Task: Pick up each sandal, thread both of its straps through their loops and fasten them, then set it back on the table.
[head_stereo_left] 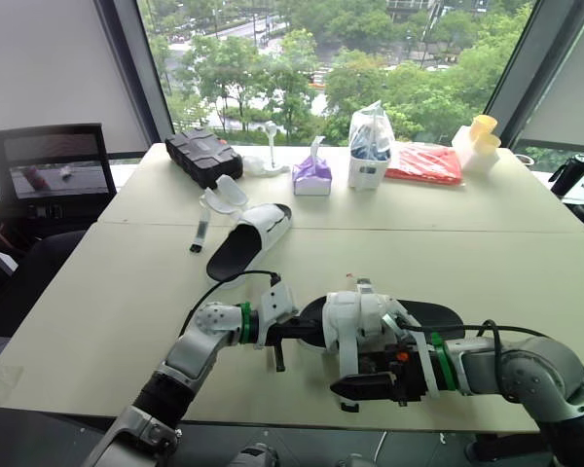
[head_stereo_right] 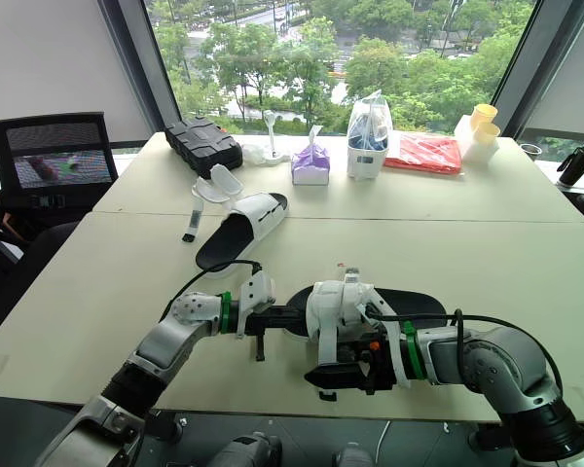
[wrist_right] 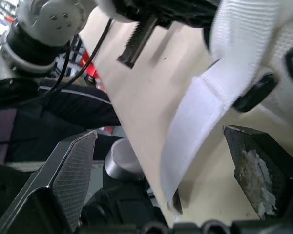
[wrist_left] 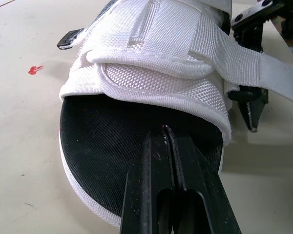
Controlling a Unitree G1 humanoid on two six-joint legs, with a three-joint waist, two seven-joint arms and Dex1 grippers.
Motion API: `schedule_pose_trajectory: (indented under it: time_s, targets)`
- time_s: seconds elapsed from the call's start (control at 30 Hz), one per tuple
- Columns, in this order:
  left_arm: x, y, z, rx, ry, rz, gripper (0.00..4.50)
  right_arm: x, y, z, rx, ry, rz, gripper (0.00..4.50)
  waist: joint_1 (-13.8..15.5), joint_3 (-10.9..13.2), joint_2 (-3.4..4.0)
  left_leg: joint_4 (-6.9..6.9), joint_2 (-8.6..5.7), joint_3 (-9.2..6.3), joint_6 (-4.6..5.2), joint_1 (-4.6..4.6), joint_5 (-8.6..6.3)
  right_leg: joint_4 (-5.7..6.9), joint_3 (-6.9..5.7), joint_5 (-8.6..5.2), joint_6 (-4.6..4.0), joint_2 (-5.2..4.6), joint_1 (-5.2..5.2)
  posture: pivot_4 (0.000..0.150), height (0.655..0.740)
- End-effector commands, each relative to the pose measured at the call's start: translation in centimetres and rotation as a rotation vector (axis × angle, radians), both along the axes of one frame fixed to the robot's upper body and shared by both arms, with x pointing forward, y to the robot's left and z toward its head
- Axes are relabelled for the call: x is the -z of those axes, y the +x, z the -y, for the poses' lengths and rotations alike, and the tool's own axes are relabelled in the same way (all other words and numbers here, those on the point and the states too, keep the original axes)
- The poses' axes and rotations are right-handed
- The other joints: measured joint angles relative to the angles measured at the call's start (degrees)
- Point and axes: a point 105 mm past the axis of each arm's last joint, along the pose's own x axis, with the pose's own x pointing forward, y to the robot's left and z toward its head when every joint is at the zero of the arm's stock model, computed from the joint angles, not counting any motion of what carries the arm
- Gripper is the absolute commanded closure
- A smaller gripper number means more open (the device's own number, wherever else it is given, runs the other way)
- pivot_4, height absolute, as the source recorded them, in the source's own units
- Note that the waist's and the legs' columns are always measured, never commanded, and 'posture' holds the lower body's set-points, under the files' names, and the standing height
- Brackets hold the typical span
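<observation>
Silver-grey metal shells clad the robot's left arm (head_stereo_left: 200, 342) and right arm (head_stereo_left: 540, 375), each banded near the wrist by a bright green ring (head_stereo_left: 245, 321) beside a white housing (head_stereo_left: 276, 304). Thin black cables (head_stereo_left: 214, 288) loop over both forearms. The black fingers (wrist_right: 256, 170) carry cross-hatched pads (wrist_right: 74, 168), one scuffed pale; small screws (wrist_right: 63, 17) stud a rounded joint (wrist_right: 46, 24).

Black-soled, white-strapped sandal (head_stereo_right: 346, 304) between both grippers.
Left gripper (head_stereo_right: 284, 320) at its toe end; right gripper (head_stereo_right: 339, 376) just beside the straps, near the edge of the beige table (head_stereo_right: 487, 263).
</observation>
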Motion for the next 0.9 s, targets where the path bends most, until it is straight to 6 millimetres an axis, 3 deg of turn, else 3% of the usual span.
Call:
schedule_pose_trajectory:
  time_s: [0.03,0.13,0.37,0.53,0.63,0.73,0.9]
  targets:
    - [4.4,-1.0,-1.2,-0.025,0.157,-0.099,4.5,-0.4,0.1,-0.4,-0.009,0.013,0.017,0.02,0.0,0.0,0.0,0.0,0.0,0.0,-0.01,0.0,0.0,0.0,0.0,0.0,0.0,0.0,0.0,0.15,0.74]
    - [4.4,-1.0,-1.2,-0.028,0.153,-0.101,4.5,-0.4,0.2,-0.7,-0.004,0.021,0.014,0.88,-0.1,0.0,0.01,0.0,0.0,-0.01,-0.06,0.08,-0.03,0.01,-0.01,0.0,0.0,0.0,0.01,0.15,0.74]
    - [4.6,-1.2,-1.2,-0.024,0.156,-0.104,4.5,-1.0,0.7,-0.6,0.009,0.04,0.016,4.47,0.0,0.0,0.01,0.0,0.0,-0.02,-0.03,0.13,-0.02,0.01,-0.02,0.01,0.01,0.01,0.0,0.15,0.74]
    - [4.6,-1.2,-1.1,-0.022,0.155,-0.105,4.5,-1.7,0.7,-0.3,-0.001,0.048,0.015,4.47,-0.1,0.0,0.01,0.01,0.0,-0.02,-0.02,0.13,-0.01,0.01,-0.02,0.04,0.06,0.01,0.01,0.15,0.74]
    - [4.6,-1.2,-1.1,-0.02,0.154,-0.105,4.5,-3.9,0.2,-0.5,-0.083,0.071,0.047,4.47,-0.1,0.0,0.04,0.0,0.0,-0.02,-0.03,0.13,-0.02,0.01,-0.02,0.03,0.04,0.01,0.02,0.15,0.74]
    - [4.6,-1.2,-1.1,-0.02,0.154,-0.105,4.5,-7.0,2.1,-1.1,-0.094,0.126,0.12,4.47,-0.2,-0.1,0.09,0.04,0.0,-0.01,-0.03,0.15,-0.01,0.03,-0.03,0.03,0.03,0.01,0.03,0.15,0.74]
    - [4.7,-1.3,-1.0,-0.016,0.155,-0.104,4.5,-8.1,4.9,-1.5,-0.07,0.128,0.12,4.47,0.0,-0.1,-0.02,0.01,0.02,-0.09,-0.05,0.2,-0.03,0.0,-0.09,0.05,0.0,0.01,0.02,0.15,0.74]
